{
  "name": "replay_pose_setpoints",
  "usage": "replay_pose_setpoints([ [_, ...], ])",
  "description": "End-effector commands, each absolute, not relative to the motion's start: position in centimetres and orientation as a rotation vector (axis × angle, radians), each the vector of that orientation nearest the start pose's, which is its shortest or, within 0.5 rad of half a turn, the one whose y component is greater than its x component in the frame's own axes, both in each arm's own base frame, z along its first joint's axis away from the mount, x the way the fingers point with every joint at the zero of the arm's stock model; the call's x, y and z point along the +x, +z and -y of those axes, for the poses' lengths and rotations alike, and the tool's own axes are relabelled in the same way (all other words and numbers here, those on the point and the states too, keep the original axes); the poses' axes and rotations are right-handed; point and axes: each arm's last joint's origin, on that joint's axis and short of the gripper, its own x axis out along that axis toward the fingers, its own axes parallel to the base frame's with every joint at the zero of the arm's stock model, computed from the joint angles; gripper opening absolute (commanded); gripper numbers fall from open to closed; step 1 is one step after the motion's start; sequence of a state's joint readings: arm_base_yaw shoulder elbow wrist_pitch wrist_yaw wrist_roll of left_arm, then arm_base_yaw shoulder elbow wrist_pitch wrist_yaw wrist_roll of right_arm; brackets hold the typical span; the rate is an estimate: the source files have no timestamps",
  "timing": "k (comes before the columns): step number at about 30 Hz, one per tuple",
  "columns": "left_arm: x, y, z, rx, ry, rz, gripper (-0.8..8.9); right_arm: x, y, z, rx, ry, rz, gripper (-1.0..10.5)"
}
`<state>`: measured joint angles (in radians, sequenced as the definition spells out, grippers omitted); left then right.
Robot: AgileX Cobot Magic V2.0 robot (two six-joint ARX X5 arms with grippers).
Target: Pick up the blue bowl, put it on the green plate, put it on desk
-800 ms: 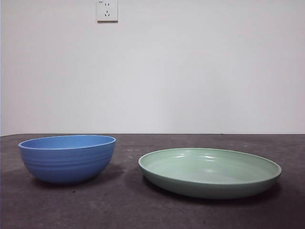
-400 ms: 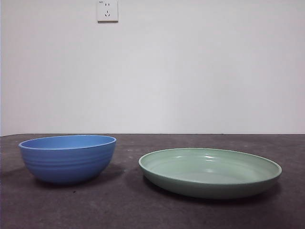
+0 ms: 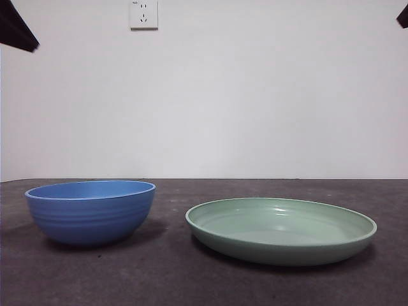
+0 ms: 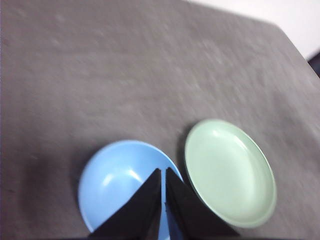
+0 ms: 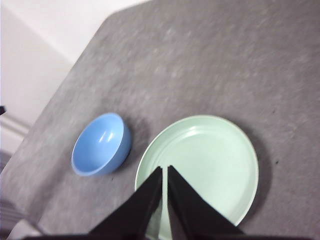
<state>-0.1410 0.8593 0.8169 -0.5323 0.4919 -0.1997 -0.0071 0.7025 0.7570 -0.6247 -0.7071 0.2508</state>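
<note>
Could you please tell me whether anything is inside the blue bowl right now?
The blue bowl looks empty; the left gripper, high above, covers part of its inside in that view.

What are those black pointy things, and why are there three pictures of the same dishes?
This is a robot with two arms at a table. One camera sits low at the table's edge. The other two ride on the arms and look down.

The black points are each arm's claw. The left claw hangs above the round, deep blue bowl. The right claw hangs above the wide, shallow pale green plate. Both claws are pinched nearly shut and hold nothing.

From the low camera, the bowl and plate stand side by side, apart, on the dark grey desk. The arms show only as black tips in the top corners.
</note>
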Motion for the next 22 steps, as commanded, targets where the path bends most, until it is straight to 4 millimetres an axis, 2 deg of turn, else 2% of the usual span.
replay_pose_setpoints([
  [1,17.8,30.2,4.3,-0.264,-0.638,-0.67,0.19,14.3,30.0,-2.0,0.389,0.667,-0.665,0.1],
  [5,18.6,29.4,4.7,-0.27,-0.684,-0.721,0.21,15.1,29.1,-2.4,0.4,0.737,-0.747,0.1],
  [11,19.1,28.9,4.9,-0.271,-0.687,-0.747,0.41,15.8,28.4,-2.6,0.401,0.742,-0.797,0.1],
  [13,19.1,28.9,4.9,-0.271,-0.687,-0.747,1.22,15.9,28.4,-2.6,0.395,0.736,-0.792,0.1],
  [15,19.1,28.9,4.9,-0.271,-0.687,-0.747,2.47,15.9,28.5,-2.6,0.39,0.738,-0.781,0.2],
  [17,19.1,28.9,4.9,-0.271,-0.687,-0.747,3.78,16.0,28.5,-2.6,0.387,0.739,-0.776,1.2],
  [18,19.1,28.9,4.9,-0.271,-0.687,-0.748,4.29,16.0,28.6,-2.6,0.385,0.737,-0.774,2.1],
  [21,19.1,28.9,4.9,-0.271,-0.687,-0.747,5.08,16.0,28.6,-2.6,0.384,0.734,-0.77,4.8],
  [22,19.1,28.9,4.9,-0.271,-0.687,-0.747,5.11,16.0,28.6,-2.6,0.384,0.734,-0.771,5.4],
])
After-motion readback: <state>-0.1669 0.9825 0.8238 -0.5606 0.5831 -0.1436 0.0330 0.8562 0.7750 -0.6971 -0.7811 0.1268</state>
